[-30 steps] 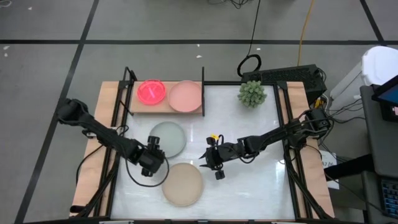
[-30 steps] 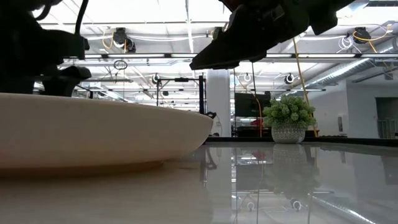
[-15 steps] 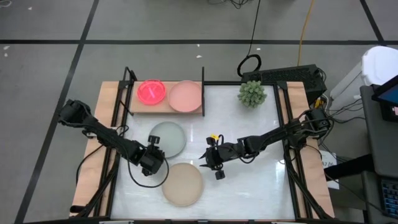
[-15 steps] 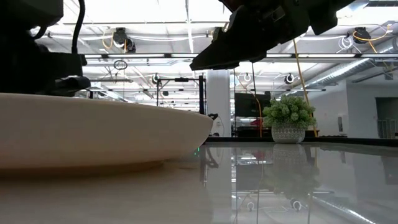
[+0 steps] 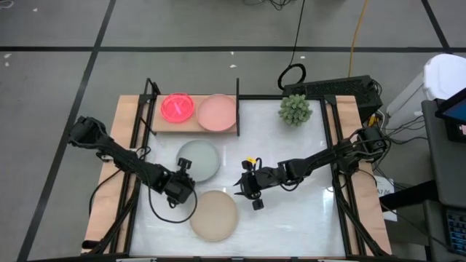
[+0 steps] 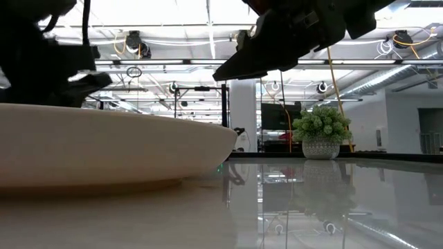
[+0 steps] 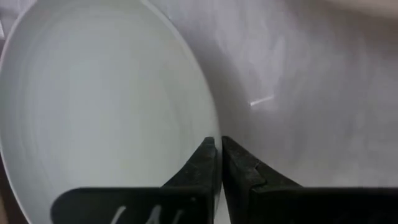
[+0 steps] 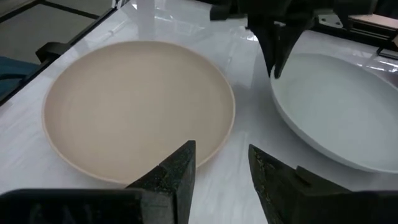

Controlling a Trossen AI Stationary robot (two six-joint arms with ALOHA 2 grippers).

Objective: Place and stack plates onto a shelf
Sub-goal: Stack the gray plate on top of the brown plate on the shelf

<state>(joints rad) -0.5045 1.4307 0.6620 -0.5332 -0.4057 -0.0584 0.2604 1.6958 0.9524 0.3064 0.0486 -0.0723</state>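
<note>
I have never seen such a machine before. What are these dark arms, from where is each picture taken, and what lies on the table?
These are two robot arms at a white table; each ends in a gripper with two jaws. One picture looks straight down, one looks level across the tabletop, and two come from cameras on the arms' wrists.

On the table lie a grey-green plate, a beige plate and a small potted plant. A wooden shelf at the far edge already carries a neon pink plate and a pale pink plate.

The left gripper has its jaws shut on the rim of the grey-green plate. The right gripper hangs near the beige plate with its jaws apart, holding nothing.
</note>
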